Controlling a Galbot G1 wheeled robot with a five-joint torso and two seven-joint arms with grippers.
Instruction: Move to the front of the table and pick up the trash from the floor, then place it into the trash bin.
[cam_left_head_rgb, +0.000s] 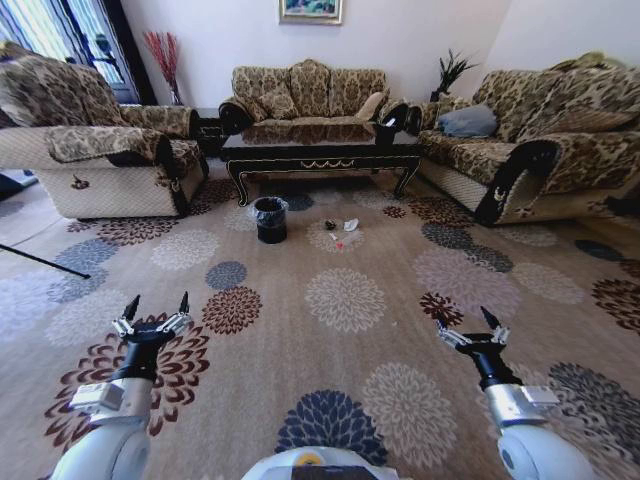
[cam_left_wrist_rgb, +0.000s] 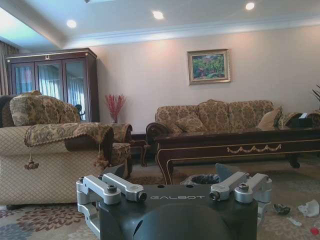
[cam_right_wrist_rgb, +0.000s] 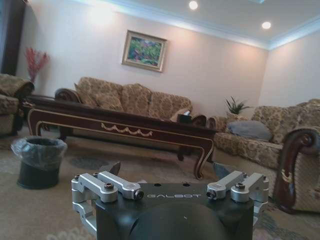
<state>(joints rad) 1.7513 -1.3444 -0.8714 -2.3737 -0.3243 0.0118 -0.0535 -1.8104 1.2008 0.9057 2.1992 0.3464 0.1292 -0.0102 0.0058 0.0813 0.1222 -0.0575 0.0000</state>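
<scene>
The robot stands well short of the table (cam_left_head_rgb: 322, 150); both the left gripper (cam_left_head_rgb: 155, 310) and right gripper (cam_left_head_rgb: 470, 326) hang spread and empty. Approaching the trash (cam_left_head_rgb: 340, 228) beside the bin (cam_left_head_rgb: 269, 219) seems next.

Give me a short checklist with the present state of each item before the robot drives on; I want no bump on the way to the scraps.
1. Both grippers free: left gripper and right gripper held low over the flower-patterned beige carpet, fingers spread, nothing in them. Ok.
2. Trash located: crumpled white paper, small dark round piece and red bit lie before the glossy dark wooden coffee table. Ok.
3. Small black round bin with clear bag upright, beside the scraps. Ok.
4. Carpet between robot and scraps bare. Ok.
5. In reach of the scraps: not ok, they lie far ahead.
</scene>
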